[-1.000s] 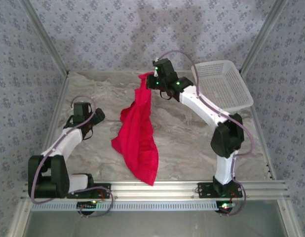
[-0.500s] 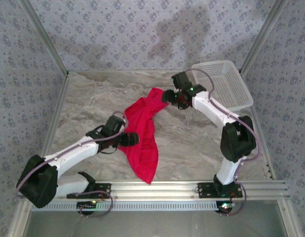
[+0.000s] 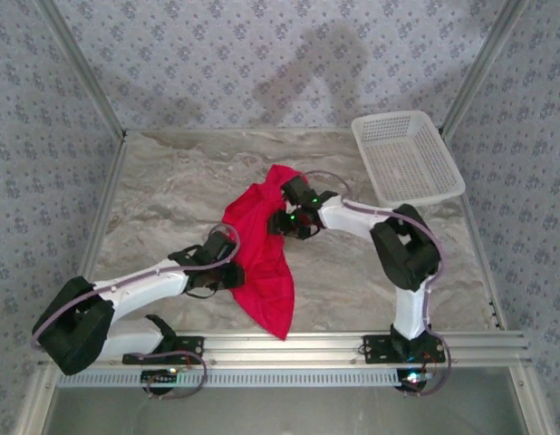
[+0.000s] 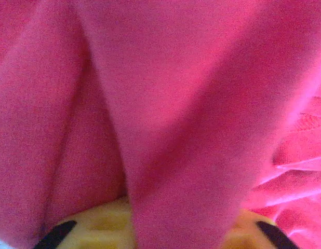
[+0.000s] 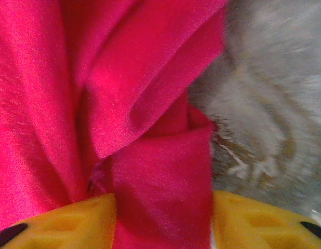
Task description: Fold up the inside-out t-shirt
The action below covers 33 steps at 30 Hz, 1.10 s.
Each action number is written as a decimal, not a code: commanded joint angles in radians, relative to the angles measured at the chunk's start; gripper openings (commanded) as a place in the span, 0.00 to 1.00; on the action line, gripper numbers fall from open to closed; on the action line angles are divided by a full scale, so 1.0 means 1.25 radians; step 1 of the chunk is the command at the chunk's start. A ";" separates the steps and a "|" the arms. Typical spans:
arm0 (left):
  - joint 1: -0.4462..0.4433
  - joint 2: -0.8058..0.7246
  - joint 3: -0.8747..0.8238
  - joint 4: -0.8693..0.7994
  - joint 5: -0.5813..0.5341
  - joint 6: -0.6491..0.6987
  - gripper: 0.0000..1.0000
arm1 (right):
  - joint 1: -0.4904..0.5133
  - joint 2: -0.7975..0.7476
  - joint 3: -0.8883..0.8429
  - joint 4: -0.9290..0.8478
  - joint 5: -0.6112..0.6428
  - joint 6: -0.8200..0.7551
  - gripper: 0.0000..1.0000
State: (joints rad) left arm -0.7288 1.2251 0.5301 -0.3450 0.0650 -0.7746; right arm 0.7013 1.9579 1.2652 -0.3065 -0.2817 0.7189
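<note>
Lying in a long, twisted heap across the middle of the marble-patterned table (image 3: 371,272), the inside-out t-shirt (image 3: 262,263) runs from close to the near rail up toward the centre, nowhere spread flat. At its near left edge we see the left gripper (image 3: 236,274) pressed into the cloth. Its wrist camera shows a thick red fold between the yellow fingers (image 4: 98,225), which stand apart, but we cannot tell whether they pinch the fold or merely straddle it. Further back, the right gripper (image 3: 280,224) sits low at the garment's right edge, about midway along. Its yellow fingers (image 5: 72,220) are part-way open with a wad of cloth lying between them, by our reading not yet gripped.

The risk, as we judge it, is that both end up holding bunched layers and not a single hem or shoulder. Pulling apart from here could draw the shirt into a tighter rope, or one side could slip free and drop the cloth in a heap. With the arms this close together, a hasty spread could also snag a fold on a finger. No tag, sleeve or seam is plain enough for us to say which end is which.

At the far right corner the white mesh basket (image 3: 409,159) stands well apart from the shirt, with nothing in it.
</note>
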 commanded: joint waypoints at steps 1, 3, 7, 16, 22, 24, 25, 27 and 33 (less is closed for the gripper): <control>0.005 -0.023 0.049 -0.080 -0.044 0.005 0.03 | -0.003 0.030 0.032 0.036 -0.035 0.051 0.20; 0.030 -0.049 0.077 -0.120 -0.050 0.012 0.00 | -0.028 0.006 0.028 0.025 -0.027 0.054 0.00; 0.132 -0.107 0.162 -0.206 -0.039 0.067 0.00 | -0.100 -0.098 0.036 -0.054 0.001 0.003 0.00; 0.485 -0.121 0.463 -0.319 0.062 0.149 0.00 | -0.236 -0.356 0.073 -0.277 0.076 -0.148 0.00; 0.564 -0.056 0.624 -0.343 0.147 0.133 0.00 | -0.259 -0.426 0.156 -0.356 0.067 -0.159 0.00; 0.570 -0.048 0.677 -0.369 0.153 0.140 0.00 | -0.259 -0.453 0.185 -0.374 0.065 -0.159 0.00; 0.571 -0.049 0.701 -0.379 0.153 0.143 0.00 | -0.259 -0.469 0.194 -0.377 0.067 -0.154 0.00; 0.572 -0.058 0.739 -0.397 0.164 0.145 0.00 | -0.259 -0.507 0.204 -0.370 0.059 -0.143 0.00; 0.573 -0.113 0.769 -0.382 0.227 0.114 0.00 | -0.259 -0.588 0.209 -0.338 0.018 -0.110 0.00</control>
State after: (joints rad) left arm -0.0322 1.1320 1.4555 -0.8207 0.3317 -0.6144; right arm 0.3958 1.2617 1.4906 -0.7155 -0.2646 0.5613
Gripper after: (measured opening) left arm 0.046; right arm 0.049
